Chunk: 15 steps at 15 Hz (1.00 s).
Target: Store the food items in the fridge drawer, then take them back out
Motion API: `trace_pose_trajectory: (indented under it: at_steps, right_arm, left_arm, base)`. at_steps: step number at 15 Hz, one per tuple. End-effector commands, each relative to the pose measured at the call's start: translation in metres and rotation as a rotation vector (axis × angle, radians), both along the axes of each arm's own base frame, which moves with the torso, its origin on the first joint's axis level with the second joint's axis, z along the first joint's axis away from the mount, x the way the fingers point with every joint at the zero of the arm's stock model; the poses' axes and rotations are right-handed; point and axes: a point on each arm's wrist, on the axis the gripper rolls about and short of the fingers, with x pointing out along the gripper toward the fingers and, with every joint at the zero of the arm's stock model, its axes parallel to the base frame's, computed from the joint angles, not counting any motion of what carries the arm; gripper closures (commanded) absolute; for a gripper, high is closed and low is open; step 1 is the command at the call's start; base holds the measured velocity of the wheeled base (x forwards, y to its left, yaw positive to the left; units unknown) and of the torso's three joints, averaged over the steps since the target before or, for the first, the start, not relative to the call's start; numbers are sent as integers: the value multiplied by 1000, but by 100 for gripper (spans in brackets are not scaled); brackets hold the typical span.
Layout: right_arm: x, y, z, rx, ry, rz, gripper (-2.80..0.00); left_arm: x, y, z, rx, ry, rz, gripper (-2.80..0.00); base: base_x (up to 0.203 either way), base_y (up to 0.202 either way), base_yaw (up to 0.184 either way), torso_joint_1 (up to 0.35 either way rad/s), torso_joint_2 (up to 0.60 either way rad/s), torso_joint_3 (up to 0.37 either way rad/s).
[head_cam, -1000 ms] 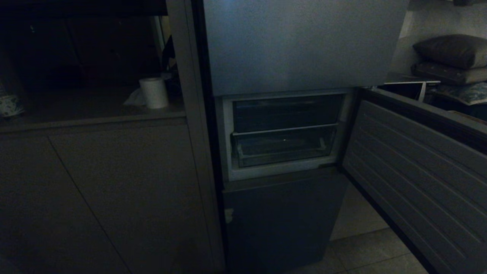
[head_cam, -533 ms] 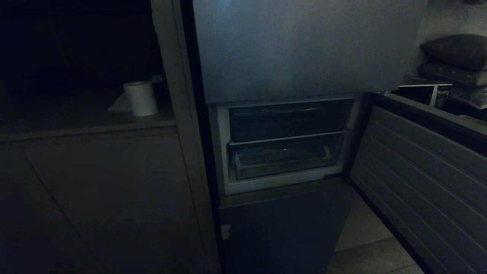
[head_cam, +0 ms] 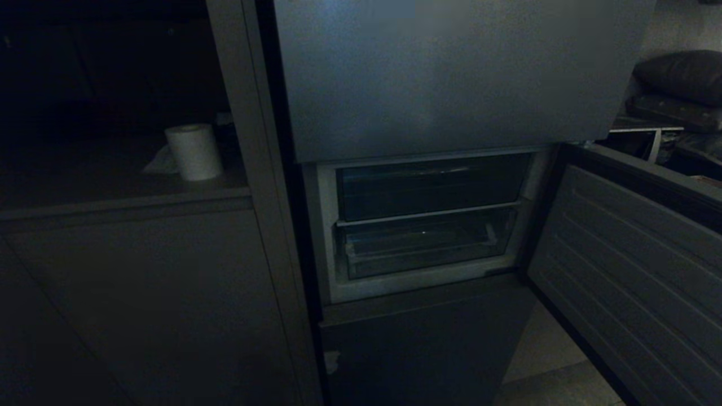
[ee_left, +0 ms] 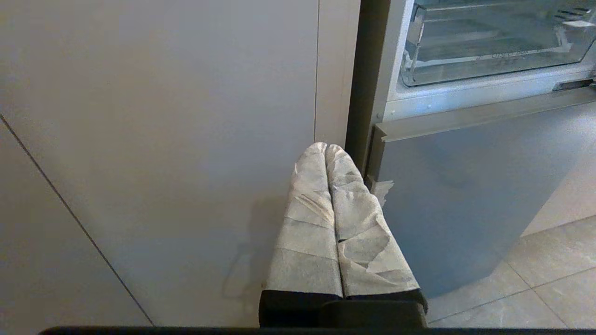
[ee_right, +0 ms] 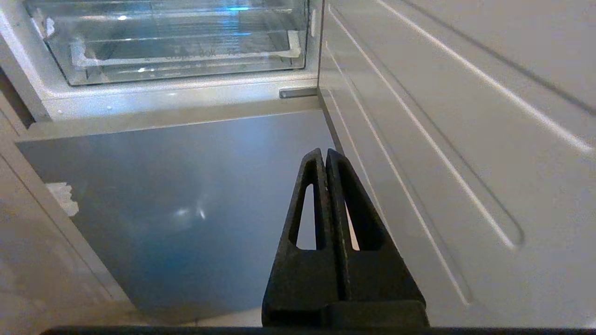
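Note:
The grey-blue fridge stands ahead with its middle door [head_cam: 626,259] swung open to the right. Inside sits the clear fridge drawer [head_cam: 423,248], pushed in and looking empty; it also shows as fridge drawer [ee_left: 489,46] and fridge drawer [ee_right: 177,46]. No food items are in view. Neither arm shows in the head view. My left gripper [ee_left: 325,148], fingers wrapped in pale tape, is shut and empty, low before the cabinet beside the fridge's bottom door [ee_left: 465,195]. My right gripper [ee_right: 323,152] is shut and empty, low between that bottom door and the open door.
A flat shelf [head_cam: 428,189] lies above the drawer. A counter [head_cam: 124,197] with a white paper roll [head_cam: 193,151] runs left of the fridge over plain cabinet fronts. Cushions [head_cam: 677,84] lie at the far right. Tiled floor [head_cam: 558,361] shows beneath the open door.
The whole head view has shifted: the fridge looms larger and lower in frame and the counter has slid left, so the camera has moved closer. Nothing in the scene itself has moved.

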Motion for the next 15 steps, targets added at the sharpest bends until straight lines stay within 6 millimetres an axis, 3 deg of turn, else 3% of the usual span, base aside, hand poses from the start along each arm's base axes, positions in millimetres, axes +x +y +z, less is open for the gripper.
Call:
trace_pose_trajectory:
  at_steps: [1, 10, 15]
  right_arm:
    - [0, 0, 0, 1, 0, 0, 0]
    - [0, 0, 0, 1, 0, 0, 0]
    - [0, 0, 0, 1, 0, 1, 0]
  left_arm:
    - [0, 0, 0, -2, 0, -1, 0]
    - [0, 0, 0, -2, 0, -1, 0]
    - [0, 0, 0, -2, 0, 1, 0]
  base:
    - [0, 0, 0, 0, 0, 0]
    - [1, 156, -1, 1, 1, 5]
    - [0, 13, -1, 0, 0, 1]
